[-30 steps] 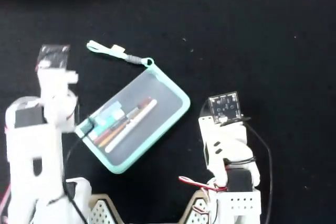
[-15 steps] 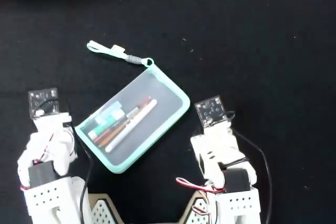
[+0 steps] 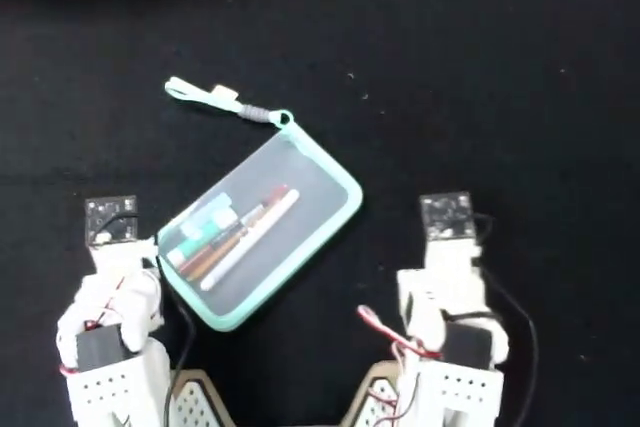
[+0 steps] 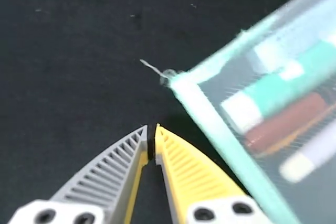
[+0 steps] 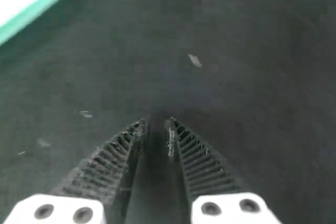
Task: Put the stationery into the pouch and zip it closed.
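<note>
Both my arms have drawn back from the pouch holding the stationery on the desk, left pincer closed near its corner, right pincer nearly closed, empty.

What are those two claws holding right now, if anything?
Nothing. The left gripper and the right gripper are both empty; the pouch lies between them, untouched.
</note>
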